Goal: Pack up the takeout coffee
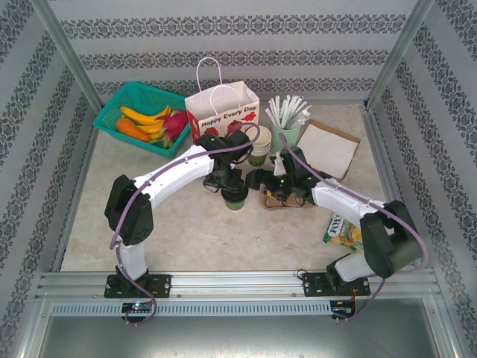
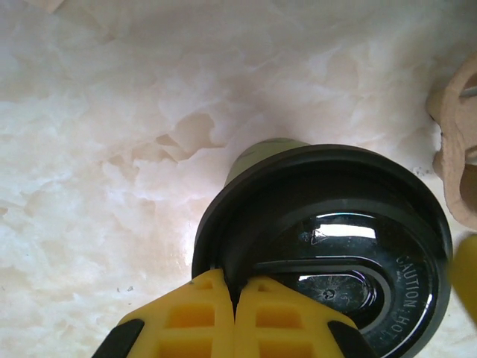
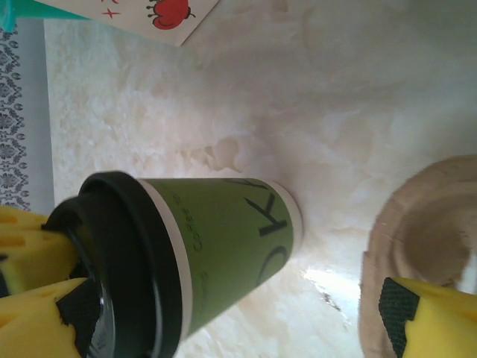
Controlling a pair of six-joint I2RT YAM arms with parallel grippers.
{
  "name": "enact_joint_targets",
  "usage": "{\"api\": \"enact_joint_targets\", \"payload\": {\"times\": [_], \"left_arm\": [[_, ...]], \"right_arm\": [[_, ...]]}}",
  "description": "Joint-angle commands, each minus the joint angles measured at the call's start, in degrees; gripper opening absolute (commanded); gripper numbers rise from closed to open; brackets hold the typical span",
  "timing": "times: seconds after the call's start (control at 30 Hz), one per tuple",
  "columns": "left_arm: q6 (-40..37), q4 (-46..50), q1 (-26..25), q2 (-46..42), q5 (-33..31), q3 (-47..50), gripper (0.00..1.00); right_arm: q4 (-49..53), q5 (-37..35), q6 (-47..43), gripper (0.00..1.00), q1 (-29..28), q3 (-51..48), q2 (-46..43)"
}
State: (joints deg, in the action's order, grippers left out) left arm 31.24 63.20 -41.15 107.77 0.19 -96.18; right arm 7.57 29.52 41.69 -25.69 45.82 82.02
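One dark green cup (image 3: 223,250) with a black lid stands upright near the middle of the bench (image 1: 186,231); whether its base bears on the surface I cannot tell. The left gripper (image 2: 235,287) is pinched tight on the lid's rim, its two yellow fingers pressed together there. One brown pulp carrier tray (image 3: 417,239) lies just right of the cup, with a strip of bare bench between them; the one round pocket that shows is empty. The right gripper (image 3: 232,302) has its jaws spread wide and holds nothing, with one finger beside the lid and the other over the tray's near rim. Along the far edge stand one teal basket (image 1: 112,112) of fruit in the far left corner, then one white handled paper bag (image 1: 223,112), one stack of paper cups (image 1: 260,142) whose number I cannot tell, and one pale mint cup (image 1: 285,136) holding white straws. One flat brown paper piece (image 1: 328,149) lies toward the far right corner. One snack packet (image 1: 343,230) lies by the right edge toward the near right corner, beside the right arm. The left half of the bench in front of the basket is bare, as is the strip along the near edge between the two arm bases.
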Motion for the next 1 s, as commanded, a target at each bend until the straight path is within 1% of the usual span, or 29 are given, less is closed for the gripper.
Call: {"api": "enact_joint_targets", "payload": {"times": [0.0,0.13,0.2,0.3,0.37,0.53,0.57,0.63,0.7,0.83,0.97], "left_arm": [[3.04,1.48,0.45,2.29,-3.44,-1.02,0.0],[4.58,2.77,0.89,3.96,-2.82,-2.18,0.0],[5.03,2.86,0.89,4.29,-2.48,-2.47,0.0],[5.32,2.46,0.89,4.21,-2.27,-2.43,0.0],[5.4,2.49,0.89,4.12,-2.3,-2.44,0.0],[5.61,1.81,0.89,4.14,-1.45,-2.17,0.0],[5.66,1.67,0.89,4.19,-1.19,-2.08,0.0],[5.67,1.53,0.89,4.14,-0.93,-2.08,0.0],[5.61,1.49,0.89,4.14,-0.93,-2.05,0.0],[5.59,1.19,0.89,4.18,-0.29,-1.74,0.0],[5.79,-0.23,0.89,4.04,1.63,-0.23,0.0]], "right_arm": [[-0.71,-0.87,-5.59,0.98,-0.05,-2.34,-3.44],[-2.83,-0.3,-10.15,0.98,-1.17,-5.72,-6.29],[-4.23,1.22,-11.4,0.97,-1.68,-6.98,-6.91],[-6.39,3.45,-11.64,0.95,-2.74,-7.75,-6.5],[-7.75,3.53,-11.22,0.95,-3.82,-8.01,-5.97],[-11.21,0.15,-10.47,0.9,-6.42,-8.34,-4.6],[-11.43,-0.15,-10.49,0.89,-6.56,-8.15,-4.1],[-12.02,-0.86,-10.29,0.81,-6.82,-7.7,-3.15],[-12.28,-0.7,-10.51,0.78,-6.98,-7.3,-2.29],[-11.82,-1.85,-10.84,0.76,-7.35,-6.46,-0.57],[-9.39,-5.75,-10.54,0.75,-7.83,-5.56,1.01]]}}
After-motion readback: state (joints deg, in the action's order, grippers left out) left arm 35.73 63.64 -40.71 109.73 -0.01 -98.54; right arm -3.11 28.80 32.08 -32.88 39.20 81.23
